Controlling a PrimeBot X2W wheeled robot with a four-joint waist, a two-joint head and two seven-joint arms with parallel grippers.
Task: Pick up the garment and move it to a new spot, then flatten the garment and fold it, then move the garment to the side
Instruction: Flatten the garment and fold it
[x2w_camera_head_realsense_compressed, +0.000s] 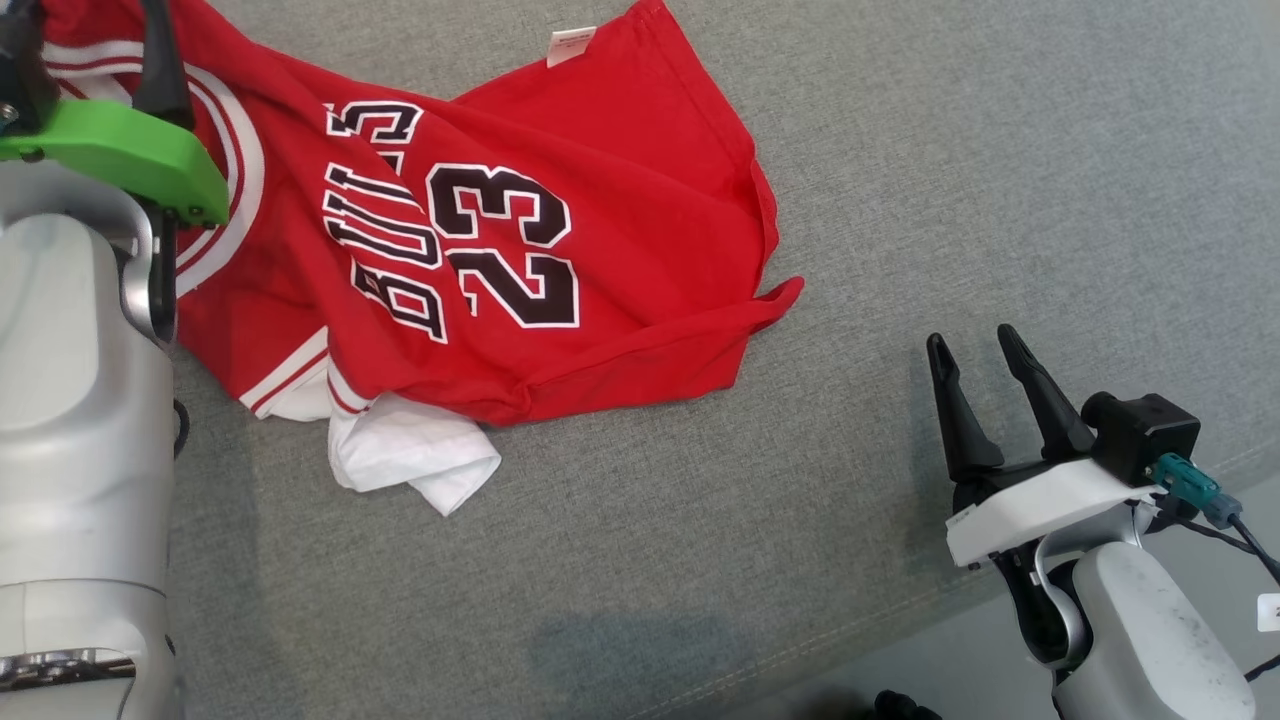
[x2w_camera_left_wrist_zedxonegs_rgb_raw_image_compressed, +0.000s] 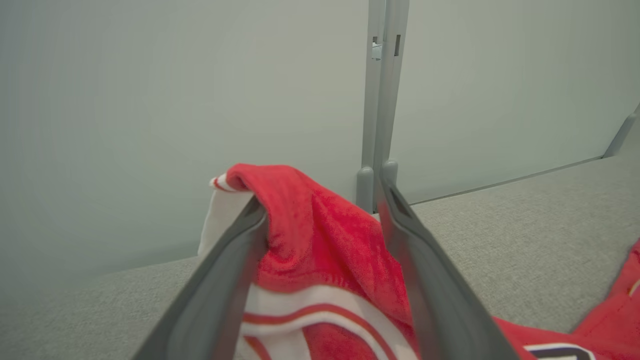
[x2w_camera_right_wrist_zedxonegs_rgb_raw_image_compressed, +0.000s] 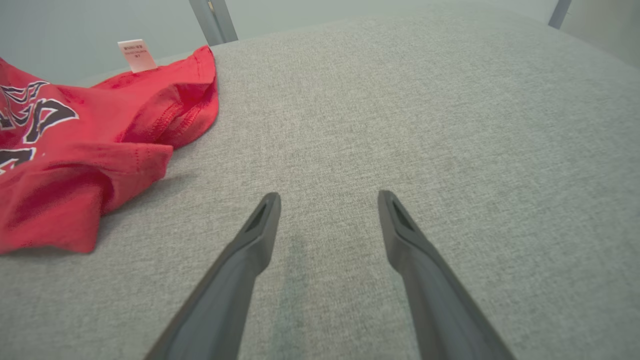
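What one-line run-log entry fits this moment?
shirt: crumpled, unfolded on grey surface | left hand: open, astride shirt edge | right hand: open, apart from shirt

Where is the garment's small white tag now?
In the head view, the white tag sticks out at the garment's top edge, above the 23 print.

1. My garment (x2w_camera_head_realsense_compressed: 620, 230) is red, printed with black "BULLS 23" lettering outlined in white.
2. Its sleeve (x2w_camera_head_realsense_compressed: 410, 460) is white, edged with red-and-white striped trim.
3. The neckline band (x2w_camera_head_realsense_compressed: 243, 165) shows white and red stripes.
4. The small tag (x2w_camera_head_realsense_compressed: 571, 45) is white.
5. My left gripper (x2w_camera_left_wrist_zedxonegs_rgb_raw_image_compressed: 322, 192) has dark grey fingers below a bright green mount (x2w_camera_head_realsense_compressed: 120, 155).
6. My right gripper (x2w_camera_head_realsense_compressed: 971, 337) has black fingers on a white mount (x2w_camera_head_realsense_compressed: 1040, 505).
7. The surface (x2w_camera_head_realsense_compressed: 1000, 150) is plain grey weave.
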